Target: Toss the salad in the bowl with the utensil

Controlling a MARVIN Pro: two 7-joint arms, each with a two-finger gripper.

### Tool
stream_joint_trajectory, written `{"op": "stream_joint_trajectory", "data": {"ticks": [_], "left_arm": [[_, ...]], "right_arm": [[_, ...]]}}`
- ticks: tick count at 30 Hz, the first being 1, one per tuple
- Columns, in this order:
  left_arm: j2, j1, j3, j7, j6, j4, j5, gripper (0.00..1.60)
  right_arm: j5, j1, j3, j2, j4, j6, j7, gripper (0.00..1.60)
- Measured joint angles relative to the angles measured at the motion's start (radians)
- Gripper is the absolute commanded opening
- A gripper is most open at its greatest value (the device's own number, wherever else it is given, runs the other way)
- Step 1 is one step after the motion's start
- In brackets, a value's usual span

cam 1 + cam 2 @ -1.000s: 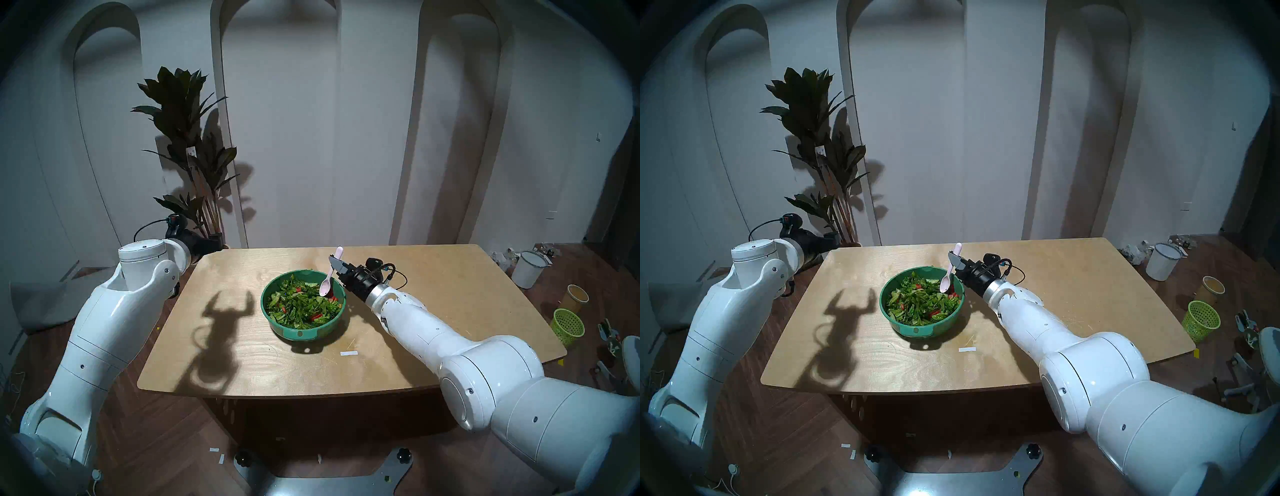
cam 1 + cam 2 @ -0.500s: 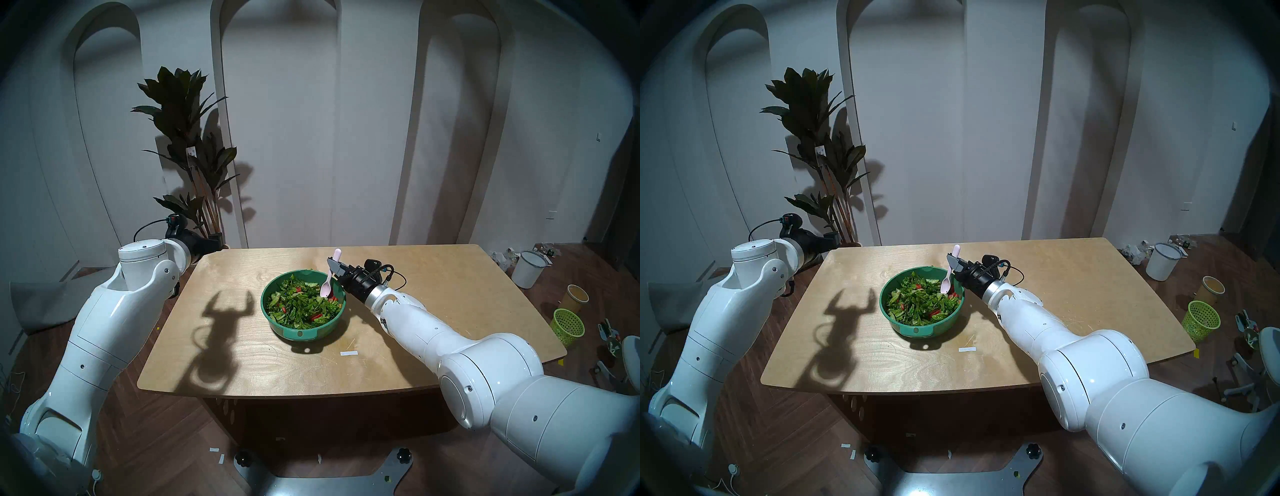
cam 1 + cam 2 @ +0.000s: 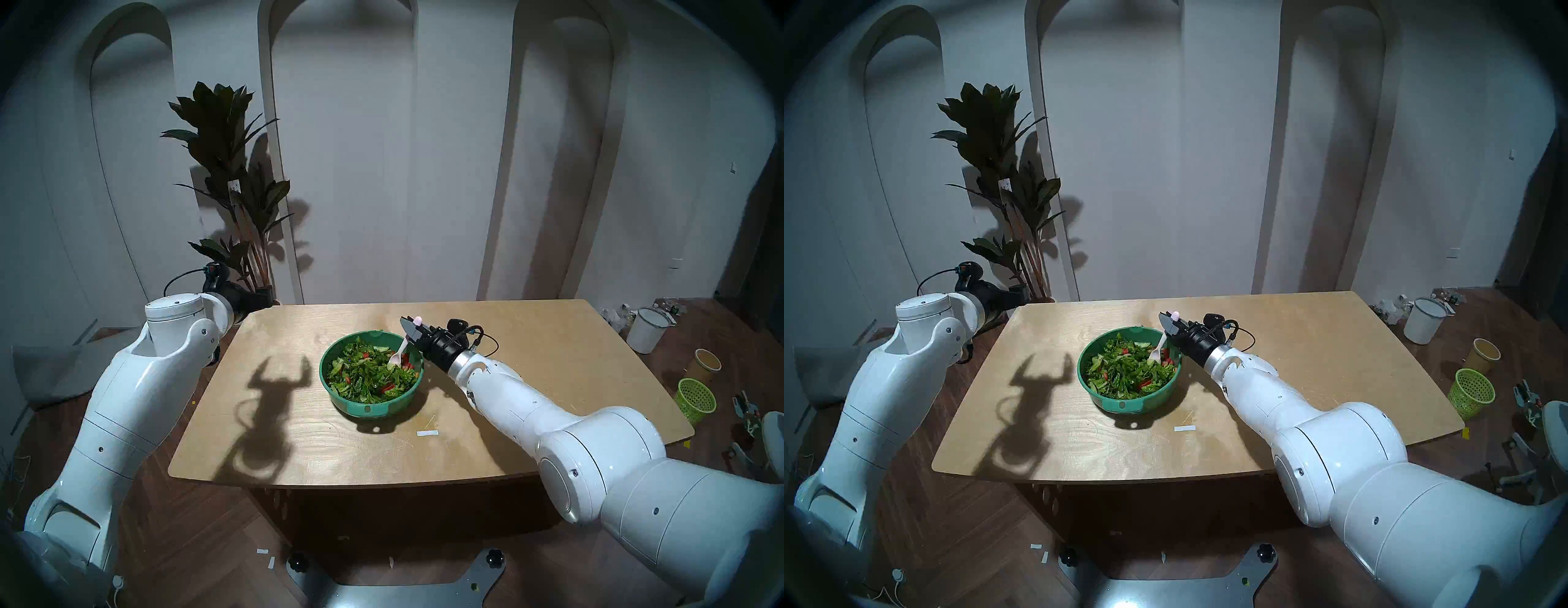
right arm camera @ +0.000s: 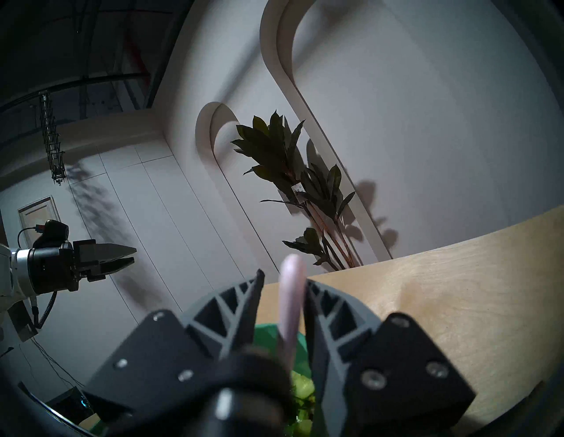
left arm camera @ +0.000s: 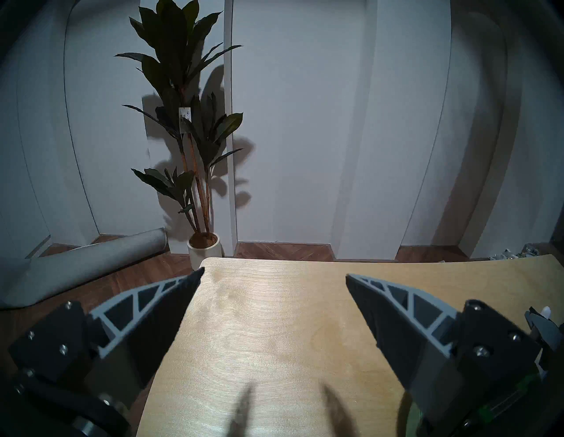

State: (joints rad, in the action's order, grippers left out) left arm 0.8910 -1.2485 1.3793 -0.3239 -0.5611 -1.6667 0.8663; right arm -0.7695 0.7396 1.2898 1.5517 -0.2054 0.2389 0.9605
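Two pincers are in your views, and only the right pincer (image 3: 410, 329) is at the work. You see it level at the far right side of the bowl (image 3: 372, 405), its tips reaching past the rim. The spoon (image 3: 398, 354) stands between its fingers: the pink handle end pokes out just above the tips, the shaft slants down and left, and the scoop sits on the salad (image 3: 368, 375) near the bowl's right wall. In the right wrist view the spoon (image 4: 291, 300) rests against the right-hand finger (image 4: 320, 308), with a clear gap to the other one, so the jaws stand partly spread and you cannot call it a firm pinch; the handle there is blurred.

Your left pincer (image 5: 273, 274) hangs over the tabletop's (image 3: 530, 365) far left corner, well apart from the bowl, fingers spread wide with nothing between them. From the right wrist camera the left pincer (image 4: 132, 256) shows side-on against the wall.

The bowl sits near the middle of the tabletop, its lighter tab handle facing you. A potted plant (image 3: 231, 178) stands behind the tabletop's left corner.
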Motion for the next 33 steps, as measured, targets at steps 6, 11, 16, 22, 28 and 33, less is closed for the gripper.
{"op": "stream_joint_trajectory", "data": {"ticks": [6, 11, 16, 22, 28, 33], "left_arm": [[0.0, 0.0, 0.0, 0.0, 0.0, 0.0, 0.0, 1.6], [0.0, 0.0, 0.0, 0.0, 0.0, 0.0, 0.0, 1.6], [0.0, 0.0, 0.0, 0.0, 0.0, 0.0, 0.0, 1.6], [0.0, 0.0, 0.0, 0.0, 0.0, 0.0, 0.0, 1.6], [0.0, 0.0, 0.0, 0.0, 0.0, 0.0, 0.0, 1.6], [0.0, 0.0, 0.0, 0.0, 0.0, 0.0, 0.0, 1.6]], "right_arm": [[-0.001, -0.004, 0.005, 0.0, 0.007, 0.004, 0.003, 0.81], [-0.003, -0.008, 0.011, -0.002, 0.014, 0.007, 0.006, 0.9], [-0.004, -0.013, 0.016, -0.007, 0.021, 0.011, 0.006, 1.22], [-0.005, -0.021, 0.022, -0.011, 0.03, 0.014, 0.005, 1.6], [-0.006, -0.032, 0.026, -0.014, 0.041, 0.015, 0.002, 1.6], [-0.006, -0.041, 0.031, -0.016, 0.049, 0.018, -0.008, 1.6]]}}
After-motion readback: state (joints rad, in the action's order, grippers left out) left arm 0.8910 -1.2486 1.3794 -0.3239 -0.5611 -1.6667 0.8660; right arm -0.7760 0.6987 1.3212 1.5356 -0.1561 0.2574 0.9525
